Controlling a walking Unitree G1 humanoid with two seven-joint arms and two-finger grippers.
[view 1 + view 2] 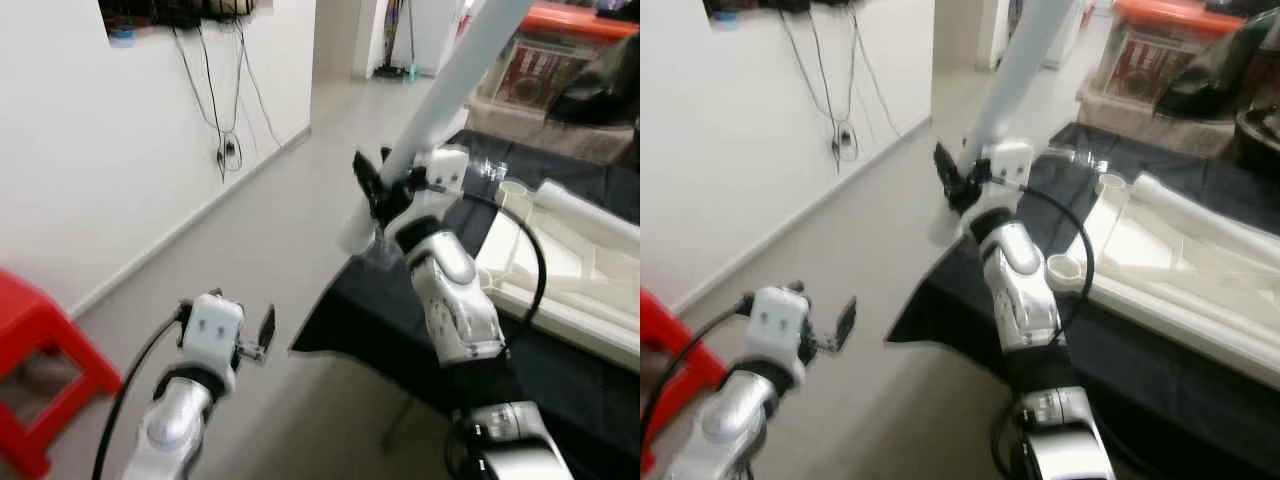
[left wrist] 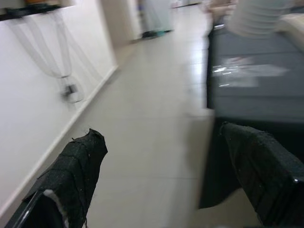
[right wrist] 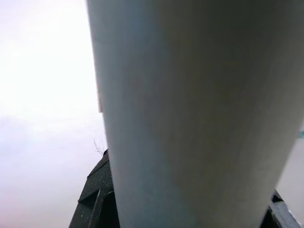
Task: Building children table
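A long white table leg (image 1: 452, 78) slants up and away from my right gripper (image 1: 383, 192), which is shut on its lower end above the near left corner of the black-covered table (image 1: 400, 310). In the right wrist view the leg (image 3: 190, 114) runs between the black fingers (image 3: 95, 199). The white children's tabletop (image 1: 1160, 265) lies upside down on the cloth, with round leg sockets (image 1: 1065, 268) at its corners and another white leg (image 1: 1210, 215) resting on it. My left gripper (image 2: 161, 133) hangs open over the floor, left of the table, with nothing in it.
A red stool (image 1: 40, 350) stands at the lower left by the white wall, where cables (image 1: 228, 150) hang to a socket. Boxes under an orange lid (image 1: 565, 20) sit beyond the table. Grey floor (image 1: 270, 220) stretches toward a doorway.
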